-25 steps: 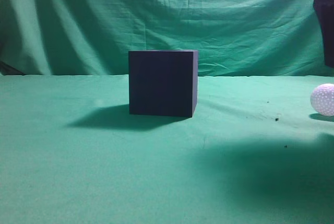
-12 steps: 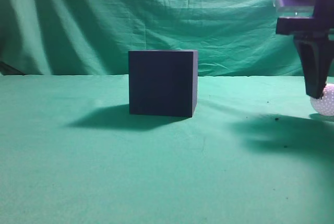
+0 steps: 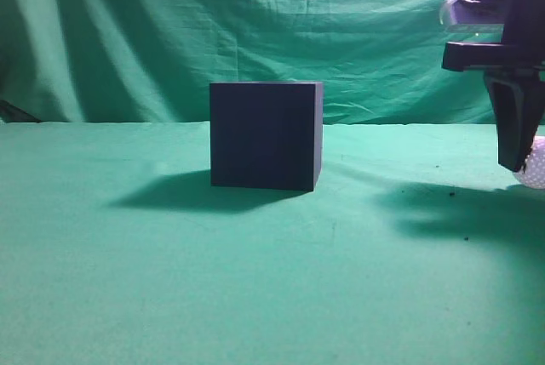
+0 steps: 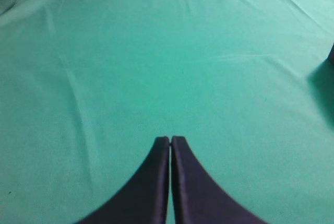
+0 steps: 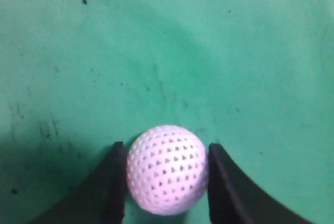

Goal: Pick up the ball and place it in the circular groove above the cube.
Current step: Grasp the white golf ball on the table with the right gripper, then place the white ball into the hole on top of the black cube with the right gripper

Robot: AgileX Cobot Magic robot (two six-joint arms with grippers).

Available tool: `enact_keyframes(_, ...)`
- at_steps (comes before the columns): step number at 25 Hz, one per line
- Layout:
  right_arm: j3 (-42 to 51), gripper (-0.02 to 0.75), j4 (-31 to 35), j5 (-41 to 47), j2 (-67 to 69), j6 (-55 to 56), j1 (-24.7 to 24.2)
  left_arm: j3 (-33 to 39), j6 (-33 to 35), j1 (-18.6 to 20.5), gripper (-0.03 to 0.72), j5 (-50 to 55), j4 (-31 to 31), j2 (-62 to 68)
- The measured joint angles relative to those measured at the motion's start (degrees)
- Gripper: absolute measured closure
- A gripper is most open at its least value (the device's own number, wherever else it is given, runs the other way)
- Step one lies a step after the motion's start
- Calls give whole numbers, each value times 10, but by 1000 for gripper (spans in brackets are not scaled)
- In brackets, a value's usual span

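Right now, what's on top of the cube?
Nothing rises above the cube's top edge. The exterior view is level with it, so the top face and any groove are hidden. The ball sits between the right claw's fingers.

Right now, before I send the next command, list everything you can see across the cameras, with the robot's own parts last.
cube: one, dark navy, near-black, standing on the cloth near the middle of the exterior view.
ball: one, white and dimpled, on the cloth at the far right edge of the exterior view, between the right gripper's fingers.
green cloth: one, covering the table and hanging as the backdrop.
dark specks: several, small, scattered on the cloth near the ball.
left gripper: one, black, fingers together over bare cloth.
right gripper: one, black, a finger on each side of the ball; whether it is gripping yet, I cannot tell.
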Motion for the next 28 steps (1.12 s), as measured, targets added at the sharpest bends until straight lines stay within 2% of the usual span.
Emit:
enact_keyframes(1, -1, 470, 1, 2, 0, 0, 0, 0, 0, 0, 688, 0, 0, 0)
enact_keyframes(6, -36, 454, 11, 55, -30, -10, 24, 0, 0, 0, 688, 0, 0, 0)
enact_keyframes(12, -142, 454, 37, 76, -71, -22, 131, 0, 0, 0, 688, 0, 0, 0)
enact_keyframes(18, -224, 454, 72, 78, -33, -31, 211, 0, 0, 0, 688, 0, 0, 0)
enact_keyframes(28, -269, 454, 48, 73, 62, -40, 221, 0, 0, 0, 688, 0, 0, 0)
